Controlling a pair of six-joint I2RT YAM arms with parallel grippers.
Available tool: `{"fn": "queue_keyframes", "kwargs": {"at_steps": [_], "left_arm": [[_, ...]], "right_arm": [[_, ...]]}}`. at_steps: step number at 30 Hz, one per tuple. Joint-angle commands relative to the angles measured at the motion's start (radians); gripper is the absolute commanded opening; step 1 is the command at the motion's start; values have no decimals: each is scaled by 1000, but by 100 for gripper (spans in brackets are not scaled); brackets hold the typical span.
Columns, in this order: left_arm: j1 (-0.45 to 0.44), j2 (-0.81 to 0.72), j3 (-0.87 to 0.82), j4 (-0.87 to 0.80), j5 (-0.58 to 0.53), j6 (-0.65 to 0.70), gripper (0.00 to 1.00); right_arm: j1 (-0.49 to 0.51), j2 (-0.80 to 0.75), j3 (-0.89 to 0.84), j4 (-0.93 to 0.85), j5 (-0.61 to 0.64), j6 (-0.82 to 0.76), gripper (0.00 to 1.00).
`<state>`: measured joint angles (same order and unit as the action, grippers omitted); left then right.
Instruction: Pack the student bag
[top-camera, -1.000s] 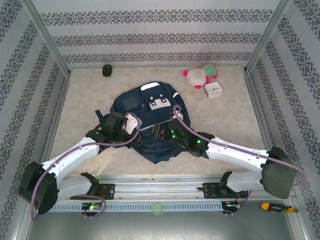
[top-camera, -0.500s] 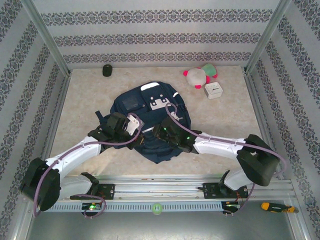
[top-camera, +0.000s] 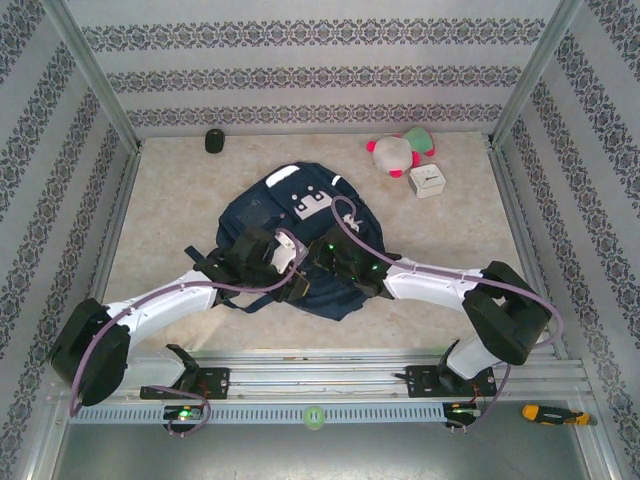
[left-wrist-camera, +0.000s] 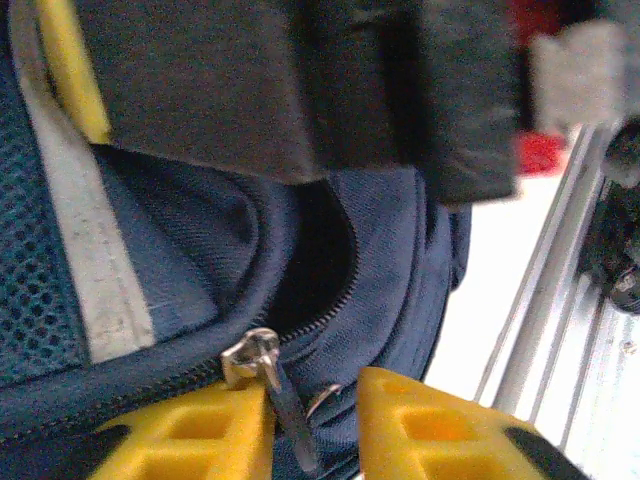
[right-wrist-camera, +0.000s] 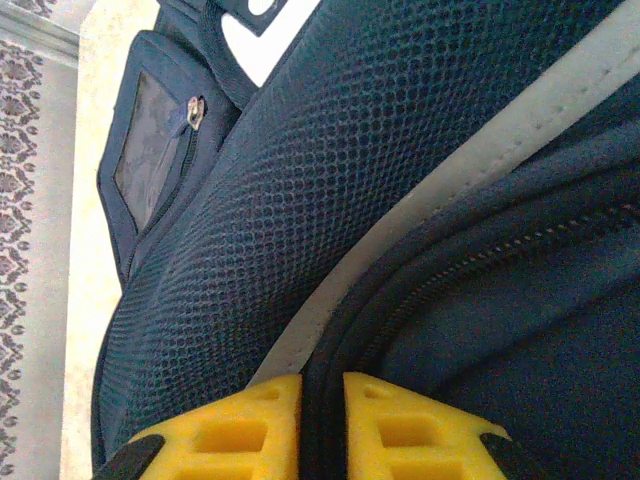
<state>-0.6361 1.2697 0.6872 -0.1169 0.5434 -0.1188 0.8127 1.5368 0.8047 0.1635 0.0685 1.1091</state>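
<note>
The navy student bag (top-camera: 290, 215) lies mid-way across the counter (top-camera: 180, 200), both arms bent inward over its near edge, the grip unclear from above, while wrist cameras show the left fingers (left-wrist-camera: 200, 430) spread either side of a metal zipper pull (left-wrist-camera: 262, 365) and the right fingers (right-wrist-camera: 250, 430) pinching the bag's zipper seam.

Tabletop, beige marbled surface, 4 items lying on it.
The navy student bag (top-camera: 265, 215) lies flat at the centre of the tabletop (top-camera: 170, 200), front pockets facing up. A pink, white and green plush toy (top-camera: 398, 150) sits near the far right corner, with 1 small white cube (top-camera: 428, 180) just beside it on the near side. 1 small dark object (top-camera: 214, 141) stands at the far edge, left of centre, well apart from the rest.
</note>
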Motion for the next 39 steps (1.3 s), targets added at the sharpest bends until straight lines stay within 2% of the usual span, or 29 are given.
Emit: {"fn": "queue_keyframes", "kwargs": {"at_steps": [1, 3, 5, 7, 9, 15, 19, 23, 25, 28, 32, 33, 34, 39], "left_arm": [[-15, -50, 44, 76, -34, 14, 48], [-2, -89, 54, 40, -73, 70, 59], [20, -119, 64, 4, -100, 139, 65], [49, -141, 69, -20, -122, 235, 68], [86, -145, 64, -23, -121, 367, 69], [130, -21, 107, -70, -69, 826, 70], [135, 89, 176, -94, -74, 961, 73], [134, 170, 208, -92, -71, 1043, 74], [134, 197, 216, -95, -75, 1068, 66], [134, 203, 211, -75, -63, 1044, 42], [134, 153, 186, -9, -7, 887, 9], [133, 141, 174, 13, 6, 837, 3], [134, 134, 166, 26, 24, 805, 0], [133, 119, 143, 91, 58, 655, 0]], "right_arm": [[-69, -17, 25, 18, -55, -125, 18], [-125, -23, 26, 13, -145, -213, 23], [-181, -25, 41, -4, -282, -281, 32], [-219, -45, 48, -50, -354, -328, 44], [-231, -95, 42, -119, -377, -380, 50], [-200, -231, -16, -243, -399, -513, 50], [-149, -283, -35, -308, -347, -579, 50], [-143, -322, -79, -272, -343, -579, 50], [-138, -337, -85, -277, -341, -592, 50], [-124, -361, -96, -290, -323, -628, 50], [-109, -390, -105, -321, -309, -679, 49], [-104, -398, -107, -329, -303, -686, 49], [-99, -406, -106, -333, -297, -689, 49], [-47, -440, -95, -347, -243, -666, 49]]}}
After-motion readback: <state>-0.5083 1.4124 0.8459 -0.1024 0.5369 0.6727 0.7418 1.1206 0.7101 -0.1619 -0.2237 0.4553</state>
